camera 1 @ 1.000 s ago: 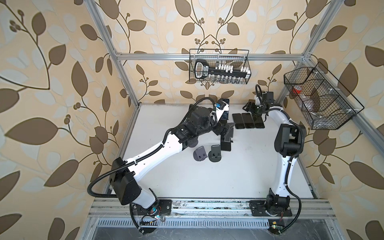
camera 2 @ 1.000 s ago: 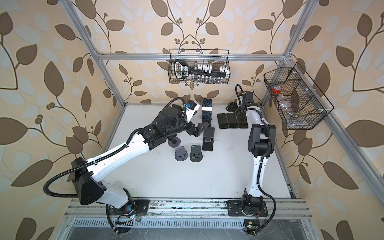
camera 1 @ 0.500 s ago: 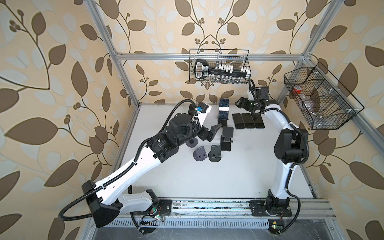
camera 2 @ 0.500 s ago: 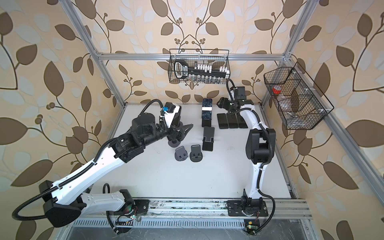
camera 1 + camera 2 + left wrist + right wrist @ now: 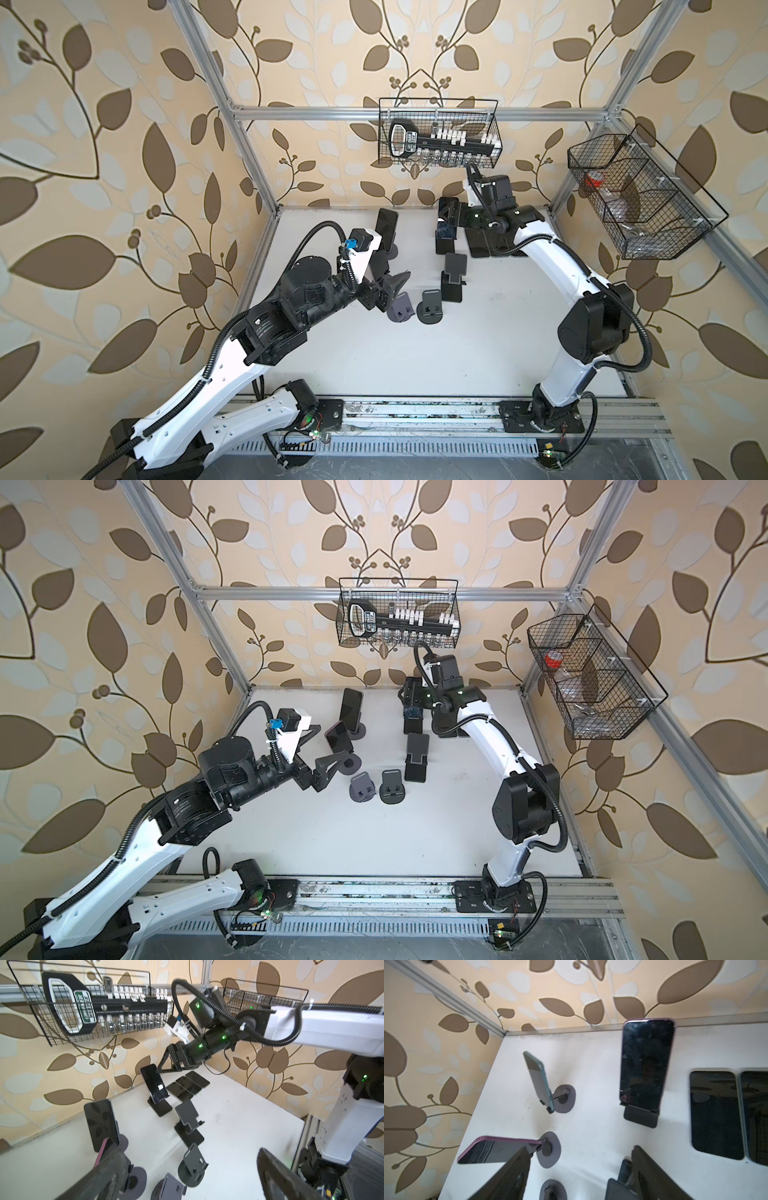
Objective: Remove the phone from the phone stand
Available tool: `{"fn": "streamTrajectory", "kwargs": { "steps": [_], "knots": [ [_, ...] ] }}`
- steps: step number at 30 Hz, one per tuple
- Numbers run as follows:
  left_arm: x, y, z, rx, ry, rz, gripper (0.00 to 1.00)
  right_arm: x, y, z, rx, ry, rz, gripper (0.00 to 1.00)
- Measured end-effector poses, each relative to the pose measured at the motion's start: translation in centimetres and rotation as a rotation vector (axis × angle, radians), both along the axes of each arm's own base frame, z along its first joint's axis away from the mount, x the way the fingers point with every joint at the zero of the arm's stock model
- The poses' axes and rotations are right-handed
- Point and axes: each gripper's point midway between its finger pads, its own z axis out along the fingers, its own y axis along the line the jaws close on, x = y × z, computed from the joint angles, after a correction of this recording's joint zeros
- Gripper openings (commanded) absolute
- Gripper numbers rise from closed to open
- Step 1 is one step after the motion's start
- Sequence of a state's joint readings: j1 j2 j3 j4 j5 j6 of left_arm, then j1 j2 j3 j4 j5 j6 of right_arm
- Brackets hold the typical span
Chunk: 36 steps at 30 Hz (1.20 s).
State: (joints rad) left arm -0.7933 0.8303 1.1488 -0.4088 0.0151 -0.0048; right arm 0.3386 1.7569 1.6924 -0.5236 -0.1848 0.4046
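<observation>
Right wrist view: the phone [image 5: 646, 1064], dark-screened with a purple rim, leans upright on its black stand [image 5: 640, 1119] near the back wall. Beside it, three phones [image 5: 188, 1086] lie flat on the table. Just above it hovers the right gripper [image 5: 579, 1147], fingers apart and empty; the left gripper [image 5: 188, 1150] gapes wide, holding nothing.

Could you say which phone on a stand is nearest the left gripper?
The phone on the front round-base stand, beside the left gripper; the other two stand farther back.
</observation>
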Motion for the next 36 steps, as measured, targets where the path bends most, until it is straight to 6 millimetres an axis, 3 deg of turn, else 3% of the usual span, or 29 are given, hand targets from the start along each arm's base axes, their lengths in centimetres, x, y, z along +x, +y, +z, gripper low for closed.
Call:
{"fn": "streamTrajectory", "kwargs": {
  "steps": [7,13,20,26,36],
  "knots": [
    [-1.8,2.3,-2.9,0.014,0.045,0.022,0.98,-5.1,4.8,0.4,-0.032,-0.012,0.076,0.78],
    [-3.1,3.9,-6.3,0.017,0.097,0.044,0.98,-9.4,7.5,0.5,-0.034,-0.047,0.154,0.78],
    [-3.4,4.9,-10.6,0.056,0.149,0.076,0.97,-13.4,8.2,2.2,0.031,-0.142,0.225,0.77],
    [-3.6,5.9,-14.5,0.103,0.177,0.114,0.97,-15.6,8.2,3.1,0.084,-0.22,0.28,0.77],
    [-3.0,8.8,-16.3,0.125,0.137,0.248,0.98,-17.0,8.7,3.6,0.14,-0.361,0.368,0.72]
  ]
}}
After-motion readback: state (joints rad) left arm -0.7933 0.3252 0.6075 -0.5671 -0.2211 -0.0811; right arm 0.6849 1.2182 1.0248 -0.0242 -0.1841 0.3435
